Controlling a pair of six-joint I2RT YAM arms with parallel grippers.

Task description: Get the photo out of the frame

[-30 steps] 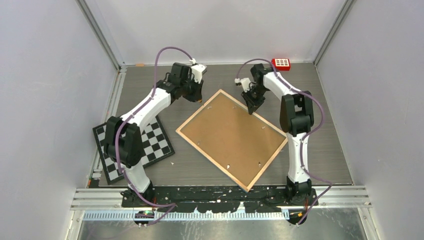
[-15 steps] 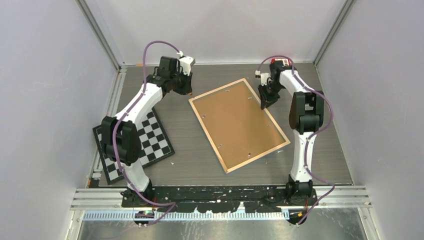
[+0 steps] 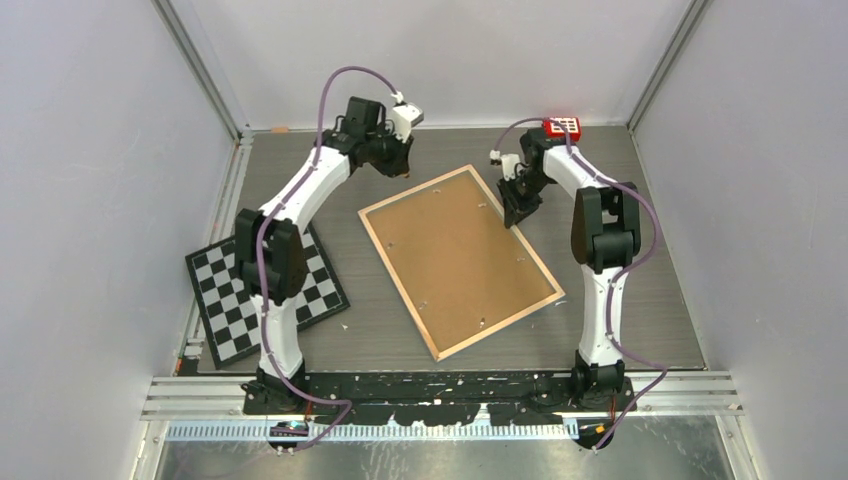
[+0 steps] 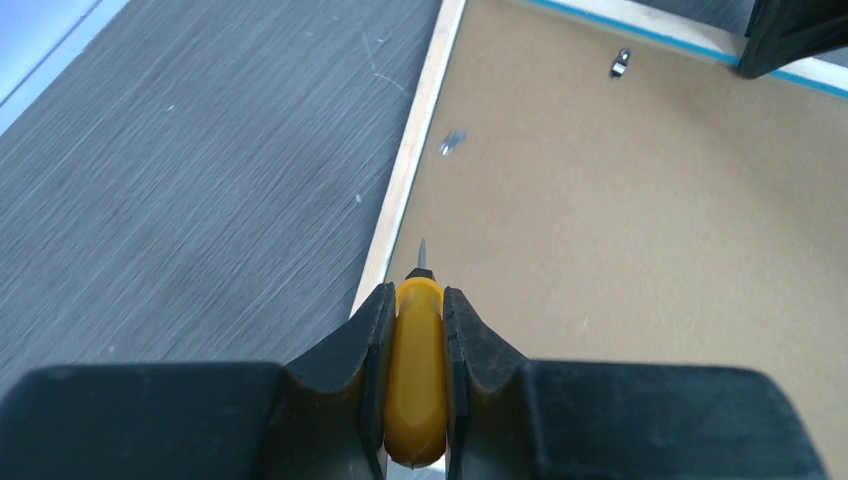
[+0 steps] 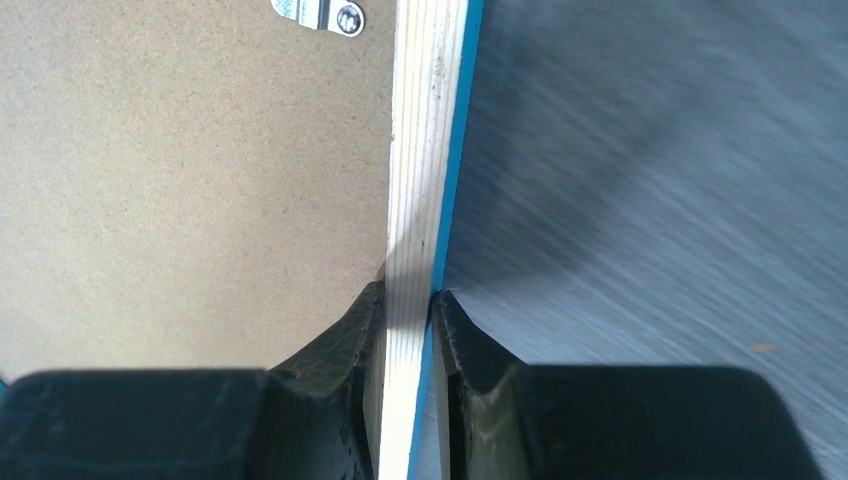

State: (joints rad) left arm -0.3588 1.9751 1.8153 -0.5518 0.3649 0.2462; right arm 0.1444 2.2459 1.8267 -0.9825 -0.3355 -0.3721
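The frame [image 3: 455, 262] lies back-up on the table [image 3: 650, 270] with its brown fibreboard showing. The photo is out of sight, and I'd judge it sits face down under that backing.

The right gripper [image 5: 408, 300] is clenched on the frame's rim, one finger on the fibreboard side and the other against the blue outer edge. A metal clip [image 5: 322, 12] sits ahead of it and a little to its left.

The left gripper [image 4: 415, 300] is clamped round a yellow-handled tool [image 4: 414, 390], whose thin metal tip pokes forward over the brown fibreboard. A small clip [image 4: 452, 142] lies ahead and slightly right of that tip, too blurred for me to say whether it's turned open.

The frame looks stiff and light (it would likely skate on this smooth table), so pinning it by the rim seems right. The backing looks thin and may flex. The print under it should be soft and easily creased, so it's best lifted by an edge once the clips are turned.
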